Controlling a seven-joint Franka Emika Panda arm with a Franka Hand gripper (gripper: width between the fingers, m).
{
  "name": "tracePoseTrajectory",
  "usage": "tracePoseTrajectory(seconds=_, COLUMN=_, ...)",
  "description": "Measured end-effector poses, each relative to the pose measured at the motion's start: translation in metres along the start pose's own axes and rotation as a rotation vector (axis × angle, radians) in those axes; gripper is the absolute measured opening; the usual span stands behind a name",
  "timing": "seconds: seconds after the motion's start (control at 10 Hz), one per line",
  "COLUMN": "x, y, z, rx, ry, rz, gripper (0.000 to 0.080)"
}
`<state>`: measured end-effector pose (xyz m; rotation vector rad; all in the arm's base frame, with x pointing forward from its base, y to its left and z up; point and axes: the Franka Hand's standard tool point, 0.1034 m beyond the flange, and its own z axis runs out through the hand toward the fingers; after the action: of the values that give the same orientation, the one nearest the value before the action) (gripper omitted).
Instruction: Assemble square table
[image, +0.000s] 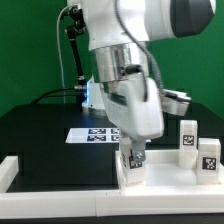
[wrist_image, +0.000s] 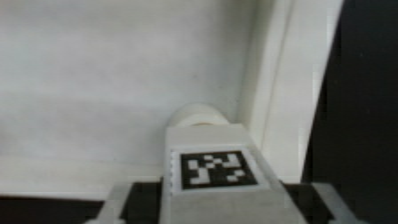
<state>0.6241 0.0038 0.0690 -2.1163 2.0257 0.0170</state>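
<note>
The square table's white slab (image: 165, 168) lies at the front of the black table. Two white tagged legs (image: 187, 135) (image: 210, 155) stand upright at its end on the exterior view's right. My gripper (image: 133, 152) is shut on a third white leg (image: 131, 163) and holds it upright, with its lower end at the slab near the front edge. In the wrist view the held leg (wrist_image: 214, 160) shows its tag between my gripper (wrist_image: 214, 205) fingers. Its rounded end points at the slab's flat face (wrist_image: 107, 90), close to the raised rim (wrist_image: 267, 80). The contact point is hidden.
The marker board (image: 92, 134) lies flat on the black table behind the slab. A white border bar (image: 8, 170) sits at the exterior view's left front. A green wall and a lamp stand are behind the arm.
</note>
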Motion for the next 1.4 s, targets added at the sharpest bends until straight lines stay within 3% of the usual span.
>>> tracePoseTrajectory(seconds=0.2, x=-0.0002, y=0.0001, z=0.0001, rx=0.0, ry=0.001, rz=0.013, gripper=0.029)
tracePoseTrajectory(seconds=0.3, x=-0.0008, y=0.0006, z=0.0002, rx=-0.006, ry=0.003, rz=-0.045, gripper=0.0368)
tracePoseTrajectory(seconds=0.4, x=-0.003, y=0.0025, z=0.0009, rx=-0.037, ry=0.024, rz=-0.207, gripper=0.0368)
tracePoseTrajectory(seconds=0.5, x=-0.0043, y=0.0016, z=0.0015, rx=-0.036, ry=0.04, rz=-0.365, gripper=0.0564)
tracePoseTrajectory(seconds=0.6, x=-0.0068, y=0.0015, z=0.0004, rx=-0.066, ry=0.041, rz=-0.542, gripper=0.0623)
tracePoseTrajectory(seconds=0.7, x=-0.0085, y=0.0007, z=-0.0013, rx=-0.091, ry=0.033, rz=-0.685, gripper=0.0623)
tracePoseTrajectory(seconds=1.1, x=-0.0056, y=0.0004, z=-0.0014, rx=-0.095, ry=0.028, rz=-0.941, gripper=0.0649)
tracePoseTrajectory(seconds=1.3, x=-0.0012, y=-0.0024, z=-0.0023, rx=-0.125, ry=0.035, rz=-1.401, gripper=0.0649)
tracePoseTrajectory(seconds=1.4, x=-0.001, y=-0.0022, z=-0.0022, rx=-0.121, ry=0.035, rz=-1.361, gripper=0.0649)
